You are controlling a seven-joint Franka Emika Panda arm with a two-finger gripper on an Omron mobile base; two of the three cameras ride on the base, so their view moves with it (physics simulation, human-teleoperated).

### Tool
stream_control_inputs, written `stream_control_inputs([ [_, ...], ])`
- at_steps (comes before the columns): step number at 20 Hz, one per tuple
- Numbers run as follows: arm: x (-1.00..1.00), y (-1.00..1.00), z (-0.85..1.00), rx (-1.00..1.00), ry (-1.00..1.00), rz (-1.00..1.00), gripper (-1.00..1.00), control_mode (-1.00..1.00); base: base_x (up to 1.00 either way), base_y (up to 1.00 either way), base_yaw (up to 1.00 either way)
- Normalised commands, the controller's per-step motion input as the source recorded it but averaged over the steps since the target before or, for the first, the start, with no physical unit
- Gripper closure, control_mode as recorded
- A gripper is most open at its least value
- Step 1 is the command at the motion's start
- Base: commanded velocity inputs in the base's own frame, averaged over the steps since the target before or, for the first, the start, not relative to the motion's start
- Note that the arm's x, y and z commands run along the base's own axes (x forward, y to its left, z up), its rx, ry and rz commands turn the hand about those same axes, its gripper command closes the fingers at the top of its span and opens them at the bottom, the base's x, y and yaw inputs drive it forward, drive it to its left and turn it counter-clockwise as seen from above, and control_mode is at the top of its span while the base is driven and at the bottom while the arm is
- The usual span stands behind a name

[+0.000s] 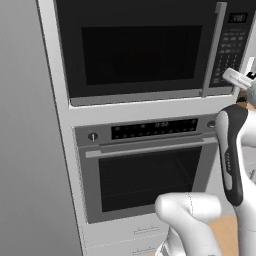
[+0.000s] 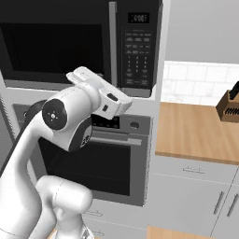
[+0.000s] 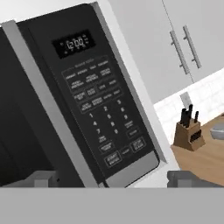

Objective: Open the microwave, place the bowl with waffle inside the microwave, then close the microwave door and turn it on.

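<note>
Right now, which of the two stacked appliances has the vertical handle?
The microwave on top: its silver handle runs vertically beside the keypad. The oven below has a horizontal bar.

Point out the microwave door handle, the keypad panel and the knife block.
microwave door handle (image 1: 211, 50), left base view, mid-bar.
keypad panel (image 3: 103, 118), hand view, number keys.
knife block (image 3: 187, 135), hand view, wooden front.

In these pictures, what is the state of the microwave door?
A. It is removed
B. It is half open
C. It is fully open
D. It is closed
D: the microwave door lies flush in the front, its silver handle right beside the keypad panel, and no cavity shows.
</note>
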Motion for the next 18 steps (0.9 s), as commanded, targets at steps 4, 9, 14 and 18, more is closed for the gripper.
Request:
stream_control_inputs([
  [4,0.0,-0.35,-0.24,-0.44,0.11,0.0,-1.0,-1.0,0.0,0.0,0.0],
  [9,0.0,-0.27,-0.46,-0.4,0.15,0.04,-1.0,-1.0,0.0,0.0,0.0],
  [14,0.05,-0.03,-0.49,-0.22,0.17,0.2,-1.0,-1.0,0.0,0.0,0.0],
  [18,0.23,-0.01,-0.11,-0.02,0.04,0.18,-1.0,-1.0,0.0,0.0,0.0],
])
